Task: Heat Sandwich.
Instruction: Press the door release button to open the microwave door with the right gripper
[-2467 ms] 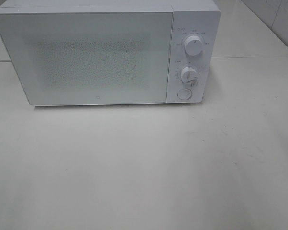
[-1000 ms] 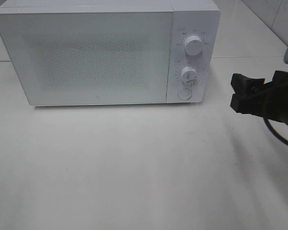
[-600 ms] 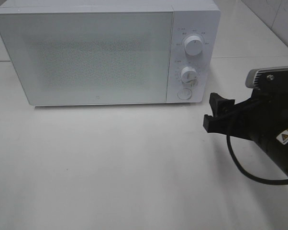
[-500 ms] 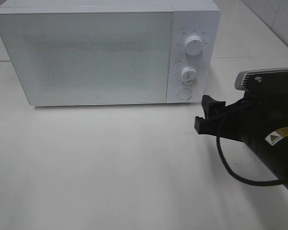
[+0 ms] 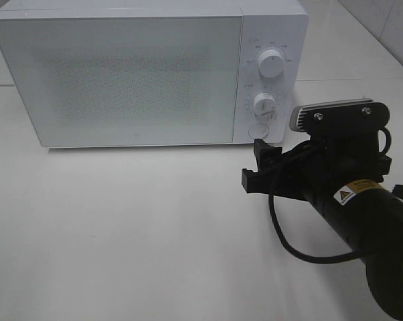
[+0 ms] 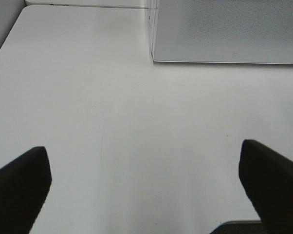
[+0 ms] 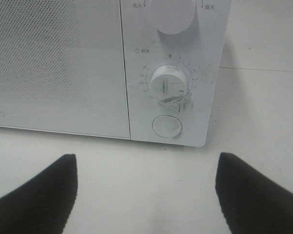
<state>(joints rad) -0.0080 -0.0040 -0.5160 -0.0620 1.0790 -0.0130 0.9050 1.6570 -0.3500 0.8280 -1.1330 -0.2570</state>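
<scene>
The sandwich is not in view in any frame. The white microwave point(image 5: 121, 73) stands at the back of the table with its door shut. My right gripper point(image 5: 254, 166) is open and empty, hovering just in front of the microwave's control panel, below the round door button point(image 5: 258, 131). In the right wrist view the gripper point(image 7: 144, 204) faces that button point(image 7: 167, 126) and the timer knob point(image 7: 168, 84). My left gripper point(image 6: 146, 195) is open and empty over bare table, to the left of the microwave's corner point(image 6: 224, 29). It is out of the exterior view.
The white table point(image 5: 121, 234) stretches in front of the microwave. An upper knob point(image 5: 271, 63) sits above the timer knob point(image 5: 264, 103). The right arm's black body and cable point(image 5: 362, 214) fill the lower right. A tiled wall point(image 5: 389, 27) is at the back right.
The right arm has come in from the right edge and moved left and toward the front, bringing its open gripper in front of the control panel. The microwave has not moved.
</scene>
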